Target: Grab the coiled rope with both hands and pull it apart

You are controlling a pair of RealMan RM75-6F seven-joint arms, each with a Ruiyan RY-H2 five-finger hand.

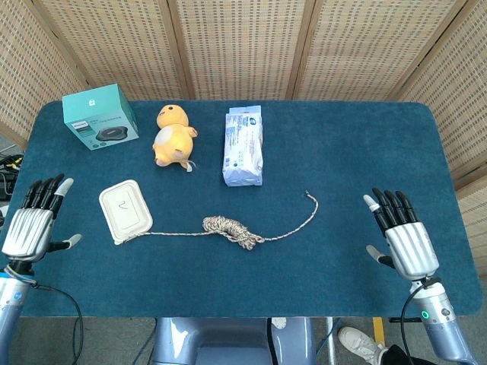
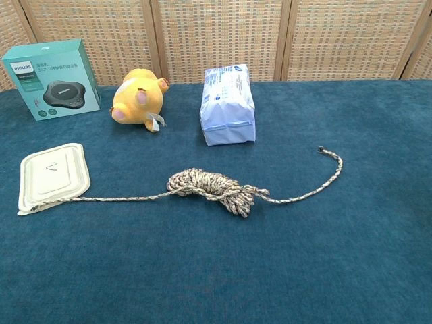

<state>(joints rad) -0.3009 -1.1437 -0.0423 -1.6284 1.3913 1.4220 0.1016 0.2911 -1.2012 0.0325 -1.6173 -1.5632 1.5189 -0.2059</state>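
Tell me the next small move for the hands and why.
Probably bring both hands back in to the rope's loose ends. The left hand and right hand are open at the table's edges, holding nothing. The rope lies slack, its middle bundled. One end rests on the white tray; the other end curls toward the right hand, so that looks easiest to regrasp first.

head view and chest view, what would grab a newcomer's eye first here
Probably the rope mid-table: a partly coiled bundle with one loose end trailing left onto the white lidded container and the other curling right. Next, the left hand and right hand, open at the table's near corners, holding nothing. Behind sit a yellow plush chick, wet wipes pack and teal box.
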